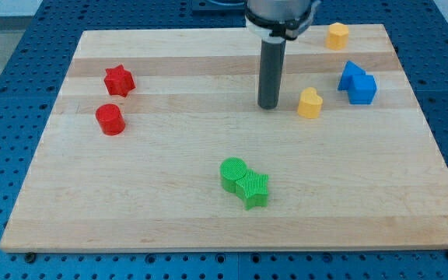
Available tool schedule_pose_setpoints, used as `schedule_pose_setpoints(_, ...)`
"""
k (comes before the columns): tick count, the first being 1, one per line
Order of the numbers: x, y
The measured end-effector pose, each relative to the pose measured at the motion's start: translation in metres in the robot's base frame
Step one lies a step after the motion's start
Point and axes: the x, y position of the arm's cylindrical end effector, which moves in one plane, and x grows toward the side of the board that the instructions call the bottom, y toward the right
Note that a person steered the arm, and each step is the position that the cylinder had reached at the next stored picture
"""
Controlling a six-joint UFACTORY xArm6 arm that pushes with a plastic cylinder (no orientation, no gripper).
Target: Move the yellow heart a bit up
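Observation:
The yellow heart [309, 103] sits on the wooden board [169, 171], right of centre in the upper half. My tip [269, 106] stands on the board just left of the heart, about a block's width away and not touching it. The rod rises straight to the view's top.
A yellow hexagon [337, 35] sits near the top edge at the right. Two blue blocks [357, 82] lie right of the heart. A red star [119, 80] and a red cylinder [110, 119] are at the left. A green cylinder [232, 173] and a green star [253, 189] touch at bottom centre.

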Motion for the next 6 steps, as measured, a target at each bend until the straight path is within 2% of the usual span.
schedule_pose_setpoints(1,0.028,0.007)
schedule_pose_setpoints(3,0.036,0.063)
schedule_pose_setpoints(6,-0.010,0.077)
